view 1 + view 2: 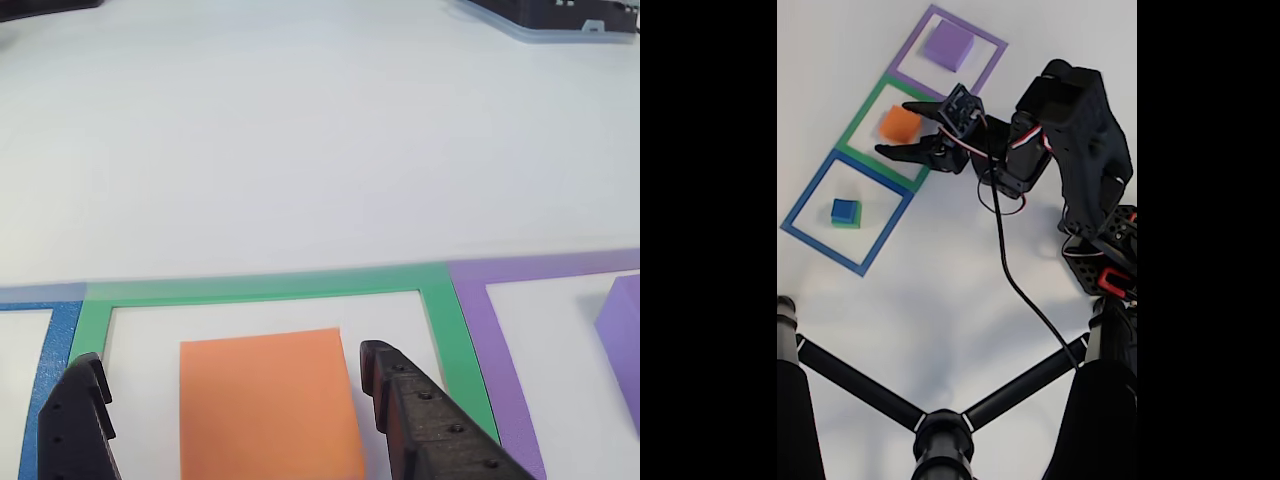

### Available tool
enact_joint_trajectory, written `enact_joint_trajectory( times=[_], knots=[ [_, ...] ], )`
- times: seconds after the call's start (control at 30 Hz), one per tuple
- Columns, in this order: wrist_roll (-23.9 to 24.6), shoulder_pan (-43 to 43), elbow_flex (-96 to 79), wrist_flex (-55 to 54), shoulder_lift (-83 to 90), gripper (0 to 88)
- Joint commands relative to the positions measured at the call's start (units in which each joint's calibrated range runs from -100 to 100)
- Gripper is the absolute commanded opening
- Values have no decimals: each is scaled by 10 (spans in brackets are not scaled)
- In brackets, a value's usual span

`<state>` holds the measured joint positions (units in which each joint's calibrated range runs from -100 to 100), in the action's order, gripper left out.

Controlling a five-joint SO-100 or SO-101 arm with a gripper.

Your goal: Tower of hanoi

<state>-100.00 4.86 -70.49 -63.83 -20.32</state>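
The orange block [265, 405] lies inside the green square frame [270, 288]. My gripper [232, 362] is open, one black finger on each side of the block and gaps between them. In the fixed view the gripper [893, 128] reaches over the orange block [902, 120] from the right. The purple block [948, 45] sits in the purple frame [970, 25], and its corner shows at the right edge of the other view [625, 340]. The small blue cube [845, 209] rests on the green block [851, 223] within the blue frame [820, 250].
The three frames run in a diagonal row on the white table. The arm's base [1102, 255] stands to the right with a black cable trailing down. Black tripod legs [940, 430] cross the bottom of the fixed view. A dark tray edge [550, 20] lies far back.
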Motion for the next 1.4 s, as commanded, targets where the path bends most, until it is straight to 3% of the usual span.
enact_joint_trajectory(
  times=[0.0, 0.37, 0.6, 0.77, 1.0, 1.2, 1.37],
  knots=[
    [0, 8, -22, 96, 150, 297],
    [0, 35, -25, 435, 438, 232],
    [0, 66, 25, 734, 620, 78],
    [0, 96, 124, 979, 705, 23],
    [0, 123, 419, 1330, 694, 0],
    [0, 134, 573, 1476, 678, 0],
    [0, 88, 688, 1546, 654, 0]
  ],
)
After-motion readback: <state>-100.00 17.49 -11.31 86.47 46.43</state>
